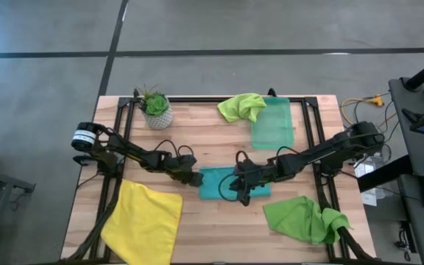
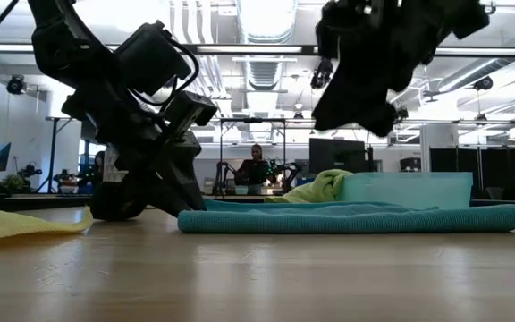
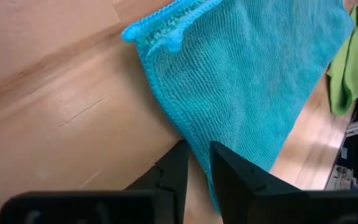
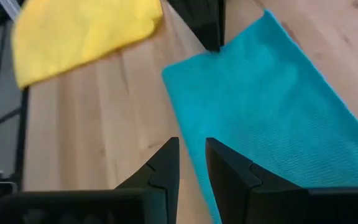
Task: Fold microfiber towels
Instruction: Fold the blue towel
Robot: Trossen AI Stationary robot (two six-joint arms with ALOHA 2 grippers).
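Note:
The teal towel [image 1: 223, 184] lies folded flat at the table's middle. My left gripper [image 1: 196, 179] is down at its left edge, shut on it. My right gripper [image 1: 240, 193] hovers above the towel's near side, open by a narrow gap and empty; the low view [image 2: 365, 112] shows it well clear of the cloth. The yellow towel [image 1: 144, 221] lies spread at the near left. One lime towel [image 1: 241, 107] lies bunched at the far side, the other [image 1: 304, 218] at the near right. My left gripper pinches the teal towel's left edge [image 3: 182, 134] between its two fingers. It comes in low, slanting down from the table's left. The towel stays flat on the table [image 2: 347, 217]. One layer or several, I cannot tell.
A translucent green bin [image 1: 273, 124] lies at the far right, with the lime towel against its left side. A small potted plant [image 1: 157, 109] stands at the far left. Black frame rails [image 1: 311, 140] run along the table's sides. Bare wood shows between the teal and yellow towels.

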